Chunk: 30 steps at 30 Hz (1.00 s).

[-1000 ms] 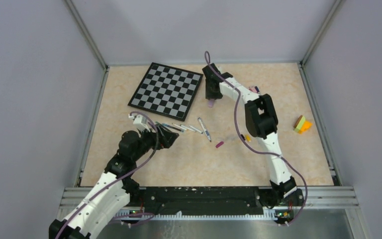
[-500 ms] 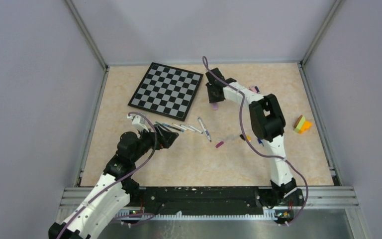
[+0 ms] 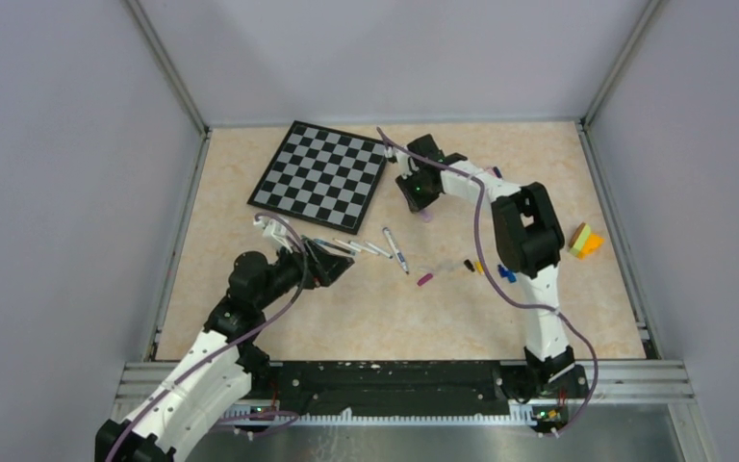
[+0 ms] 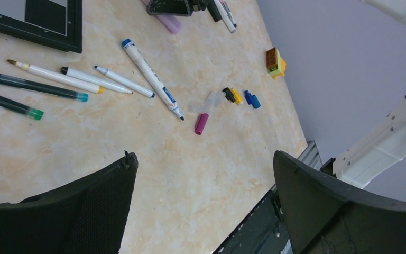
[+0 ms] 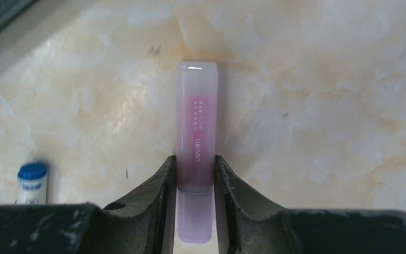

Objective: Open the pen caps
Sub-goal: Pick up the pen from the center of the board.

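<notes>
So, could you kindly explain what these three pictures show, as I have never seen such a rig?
These are two robot arms bolted at the near edge of a table, each ending in a two-finger gripper. The wide picture looks down from above and behind them; the other two come from cameras on the wrists. On the table lie a chessboard, a yellow-orange block, a row of pens and a few loose caps. The left gripper hangs open near the pens, holding nothing. The right gripper is shut on a pink pen, seen close up between its fingers.
</notes>
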Available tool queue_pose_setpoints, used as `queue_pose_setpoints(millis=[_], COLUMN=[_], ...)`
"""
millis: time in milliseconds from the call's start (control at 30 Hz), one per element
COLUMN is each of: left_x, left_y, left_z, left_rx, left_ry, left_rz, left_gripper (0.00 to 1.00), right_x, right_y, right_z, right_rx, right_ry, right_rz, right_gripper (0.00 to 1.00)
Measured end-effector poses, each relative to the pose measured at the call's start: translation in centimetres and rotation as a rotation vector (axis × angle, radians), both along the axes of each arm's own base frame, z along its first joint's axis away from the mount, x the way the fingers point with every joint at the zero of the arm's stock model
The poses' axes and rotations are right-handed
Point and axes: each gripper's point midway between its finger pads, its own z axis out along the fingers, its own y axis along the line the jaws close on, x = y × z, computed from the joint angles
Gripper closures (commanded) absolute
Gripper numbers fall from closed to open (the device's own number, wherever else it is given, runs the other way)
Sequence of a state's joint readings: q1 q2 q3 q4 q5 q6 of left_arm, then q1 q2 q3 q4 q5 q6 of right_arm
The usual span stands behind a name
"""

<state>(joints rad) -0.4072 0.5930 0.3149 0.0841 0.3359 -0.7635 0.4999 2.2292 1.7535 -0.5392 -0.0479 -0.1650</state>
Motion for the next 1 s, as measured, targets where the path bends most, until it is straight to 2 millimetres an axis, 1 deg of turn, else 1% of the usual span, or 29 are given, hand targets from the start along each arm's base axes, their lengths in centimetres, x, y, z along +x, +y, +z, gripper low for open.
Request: queue_pose_setpoints(millis=[133,200,233,367,467,500,567,667,800,900,1000], left_x=[-0.2,-0.2,-0.2,0.0,0.4,0.5,0.5,0.6,0.5,0.7,1.4], left_y=[-0.7,-1.0,-1.2,-1.8,-2.5,-2.8,-3.4,-5.0,-8.3,-10.8,-12.4], left_z=[0.4,0.8,0.9,1.4,1.8,1.9,1.9,2.3,4.3,5.6,5.6], left_rx=[-0.045,-0.079,-0.097,-0.161,-0.205,-0.217,-0.232,-0.237,-0.241,-0.241,-0.229], left_ry=[0.010,0.010,0.009,0.028,0.042,0.048,0.060,0.078,0.054,0.037,0.041], left_rz=[-0.031,-0.041,-0.047,-0.059,-0.071,-0.075,-0.087,-0.111,-0.144,-0.148,-0.120], left_gripper=[0.01,0.01,0.01,0.02,0.02,0.02,0.02,0.02,0.01,0.04,0.09], right_x=[-2.8,-4.8,-5.5,-8.3,-11.0,-11.8,-13.9,-16.9,-19.3,-20.1,-20.5], right_y=[-1.2,-1.7,-1.8,-1.7,-1.4,-1.5,-1.8,-2.2,-2.4,-2.6,-2.7], right_z=[0.6,2.1,2.9,8.4,13.0,13.9,15.5,16.4,16.9,17.3,17.7], right_rx=[0.024,0.058,0.073,0.207,0.343,0.373,0.450,0.519,0.589,0.627,0.645], right_ry=[0.047,0.055,0.051,-0.019,-0.088,-0.101,-0.128,-0.132,-0.129,-0.138,-0.155], right_rz=[0.075,0.116,0.129,0.208,0.293,0.312,0.361,0.413,0.461,0.477,0.489], right_gripper=[1.00,1.00,1.00,1.00,1.00,1.00,1.00,1.00,1.00,1.00,1.00])
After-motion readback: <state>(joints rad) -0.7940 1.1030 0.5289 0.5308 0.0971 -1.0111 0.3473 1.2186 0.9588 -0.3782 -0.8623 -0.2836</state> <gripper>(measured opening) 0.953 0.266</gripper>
